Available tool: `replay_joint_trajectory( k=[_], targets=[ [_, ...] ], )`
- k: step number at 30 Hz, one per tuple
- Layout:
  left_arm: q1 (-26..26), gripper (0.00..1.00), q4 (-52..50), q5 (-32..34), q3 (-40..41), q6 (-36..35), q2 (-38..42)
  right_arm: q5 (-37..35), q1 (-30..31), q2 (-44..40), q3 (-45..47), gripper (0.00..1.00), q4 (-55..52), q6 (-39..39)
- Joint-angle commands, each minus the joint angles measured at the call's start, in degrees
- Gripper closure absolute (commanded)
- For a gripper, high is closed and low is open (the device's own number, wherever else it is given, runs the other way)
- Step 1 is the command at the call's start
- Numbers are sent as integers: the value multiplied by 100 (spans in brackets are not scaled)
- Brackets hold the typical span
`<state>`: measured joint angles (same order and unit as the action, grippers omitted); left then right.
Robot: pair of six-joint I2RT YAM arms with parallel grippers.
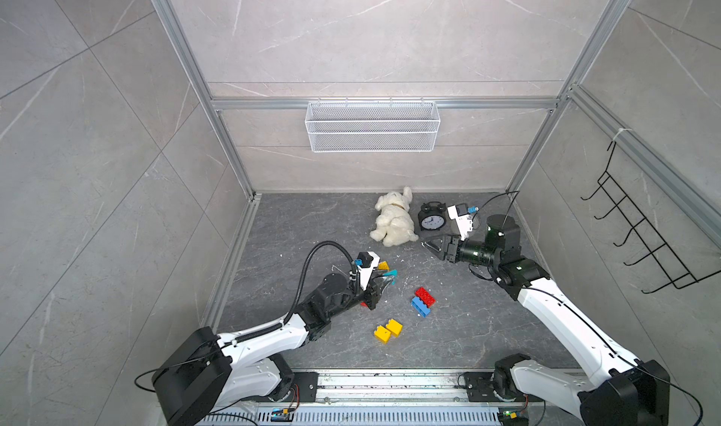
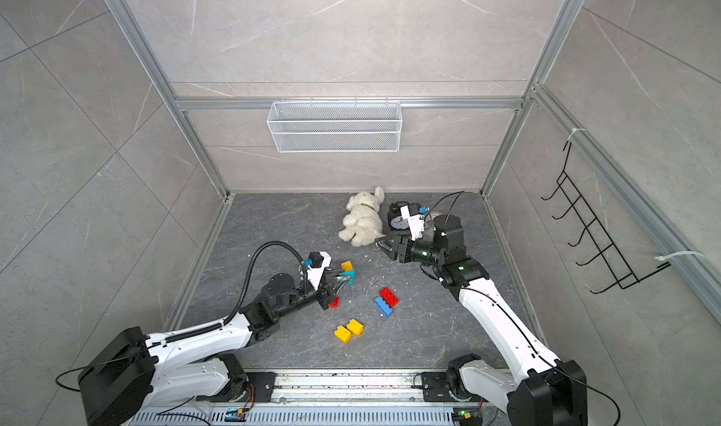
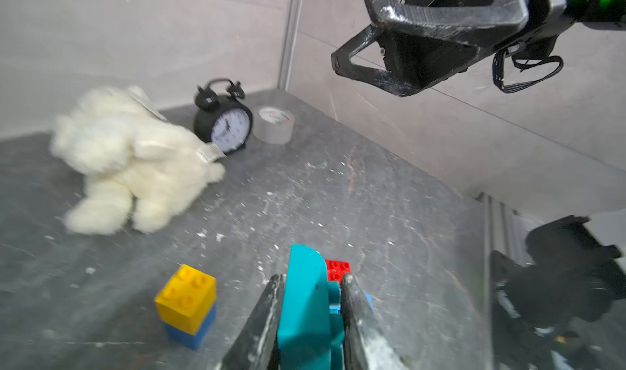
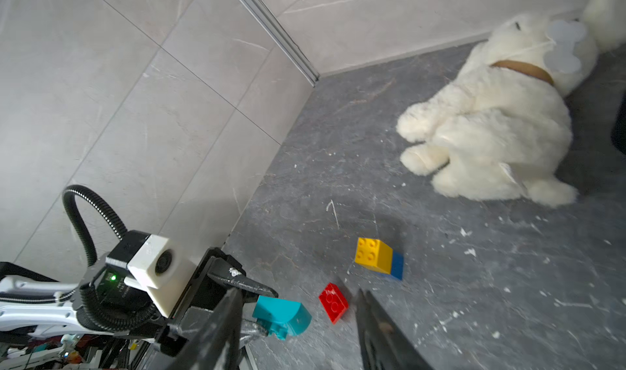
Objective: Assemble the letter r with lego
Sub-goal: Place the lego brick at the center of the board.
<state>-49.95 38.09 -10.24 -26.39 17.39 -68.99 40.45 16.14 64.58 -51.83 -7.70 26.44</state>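
My left gripper (image 1: pixel 384 279) is shut on a teal curved lego brick (image 1: pixel 391 275), which it holds clear of the floor; the brick fills the space between its jaws in the left wrist view (image 3: pixel 306 300). Just behind it stands a yellow brick stacked on a blue one (image 1: pixel 383 265) (image 4: pixel 376 256). A small red brick (image 4: pixel 333 302) lies on the floor by the held brick. Further right, a long red brick (image 1: pixel 425 296) and a long blue brick (image 1: pixel 420 308) lie side by side. Two yellow bricks (image 1: pixel 388 330) sit nearer the front. My right gripper (image 1: pixel 425 244) hovers open near the plush, holding nothing.
A white plush dog (image 1: pixel 394 221), a black alarm clock (image 1: pixel 431 219) and a roll of tape (image 3: pixel 274 124) sit at the back of the dark floor. A wire basket (image 1: pixel 372 125) hangs on the back wall. A black hook rack (image 1: pixel 640 233) hangs on the right wall.
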Motion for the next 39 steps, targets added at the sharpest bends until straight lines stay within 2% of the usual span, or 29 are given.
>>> replay_joint_trajectory(
  k=[1,3,6,10,16,21,23,25,30,33,37,39],
  targets=[
    [-23,71,365,-690,12,1525,-305,-273,-46,-183,71,44,-648,-414],
    [-23,72,493,-750,38,1898,-474,-313,-67,-247,82,44,-734,-479],
    [-61,73,-164,-933,-244,2121,-715,-353,-77,-302,71,43,-913,-589],
    [-85,73,-824,-827,-393,2382,-1041,-391,-91,-417,237,43,-961,-613],
    [-89,72,-1037,-594,-537,2877,-1606,-395,-94,-508,397,43,-1021,-679],
    [-85,72,-956,-962,-959,2958,-2340,-318,-100,-455,421,42,-1031,-749],
    [-73,72,-679,-991,-982,3058,-2508,-325,-100,-455,437,42,-1064,-771],
    [-66,71,-808,-980,-1077,3056,-2613,-322,-95,-455,446,43,-1083,-789],
    [-67,62,-1668,-706,-1301,2796,-2575,-310,-97,-411,481,42,-1115,-832],
    [-65,48,-2290,-443,-1376,2584,-2431,-300,-97,-376,486,41,-1121,-859],
    [-67,36,-2751,-67,-1352,2395,-2138,-322,-99,-302,425,41,-1229,-958],
    [-69,27,-2885,124,-1301,2294,-1890,-431,-94,-286,415,41,-1341,-1064]
  ],
)
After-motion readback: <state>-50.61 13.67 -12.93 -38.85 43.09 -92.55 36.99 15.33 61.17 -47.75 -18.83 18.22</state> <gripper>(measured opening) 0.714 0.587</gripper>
